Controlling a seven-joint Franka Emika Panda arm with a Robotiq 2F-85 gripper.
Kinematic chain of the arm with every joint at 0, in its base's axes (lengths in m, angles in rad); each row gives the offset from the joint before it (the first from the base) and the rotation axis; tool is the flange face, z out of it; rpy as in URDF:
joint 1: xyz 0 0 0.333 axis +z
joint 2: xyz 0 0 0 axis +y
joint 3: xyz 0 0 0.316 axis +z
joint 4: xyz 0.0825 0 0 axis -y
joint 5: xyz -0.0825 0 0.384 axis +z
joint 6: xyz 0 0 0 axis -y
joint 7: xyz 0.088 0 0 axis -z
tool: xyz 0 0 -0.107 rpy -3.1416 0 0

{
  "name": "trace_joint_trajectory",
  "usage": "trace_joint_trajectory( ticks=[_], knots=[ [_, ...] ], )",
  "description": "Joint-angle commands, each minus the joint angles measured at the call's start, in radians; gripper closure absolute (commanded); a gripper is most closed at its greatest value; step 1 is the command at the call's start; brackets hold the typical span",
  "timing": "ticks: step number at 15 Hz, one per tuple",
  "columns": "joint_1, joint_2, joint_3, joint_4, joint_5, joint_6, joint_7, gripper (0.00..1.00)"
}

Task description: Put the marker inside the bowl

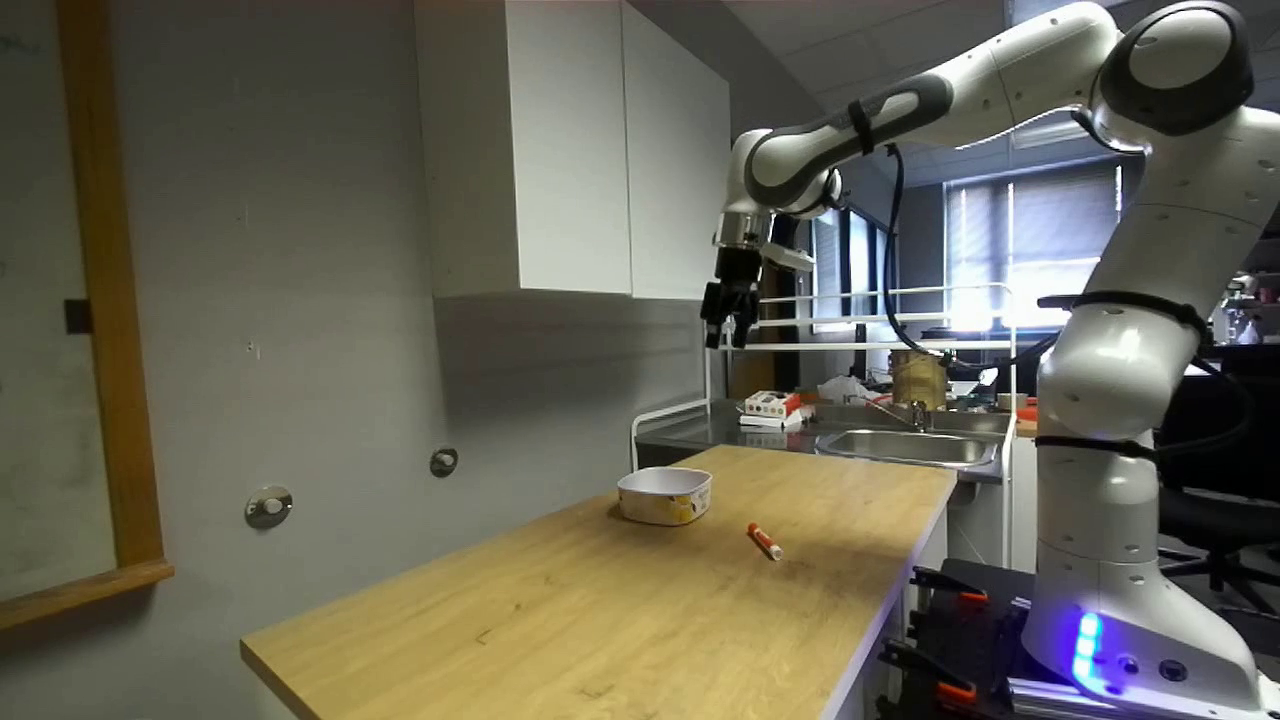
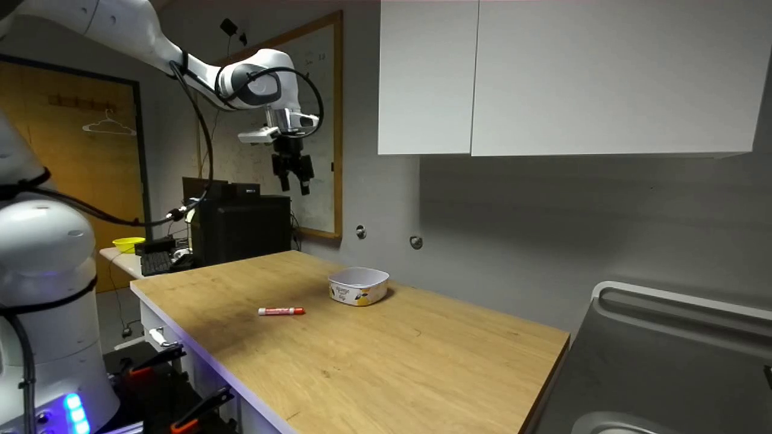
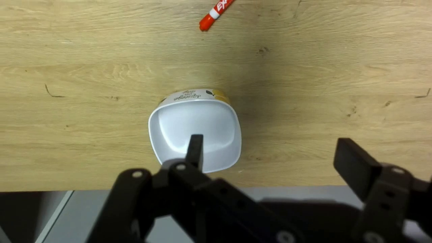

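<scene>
Here, one black two-fingered pincer (image 2: pixel 295 187), fingers (image 3: pixel 195 150) spread apart; well below it, on light wood-grain tabletop (image 2: pixel 362 355), one red-and-white cylindrical marker (image 2: pixel 281 311) lying near one white, rounded-square, yellow-printed bowl (image 2: pixel 359 289).

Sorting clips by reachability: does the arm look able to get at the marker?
Likely yes: the gripper hangs open above the table, and the marker lies uncovered on it, apart from the bowl.

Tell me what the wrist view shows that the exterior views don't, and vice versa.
Only the wrist view: readable "EX" letters on the red marker.
Only the exterior views: the white robot arm and wall cabinets.
Both: the open black gripper, the lemon-print bowl and the wood-grain tabletop, with the marker lying outside the bowl.
</scene>
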Motion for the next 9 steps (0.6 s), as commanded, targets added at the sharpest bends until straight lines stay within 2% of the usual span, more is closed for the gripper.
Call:
trace_joint_trajectory(
  ticks=[1,9],
  knots=[
    [-0.027,0.115,-0.011,0.036,-0.028,0.014,0.002,0.0],
    [-0.067,0.325,-0.027,0.054,-0.113,-0.043,0.03,0.0]
  ],
)
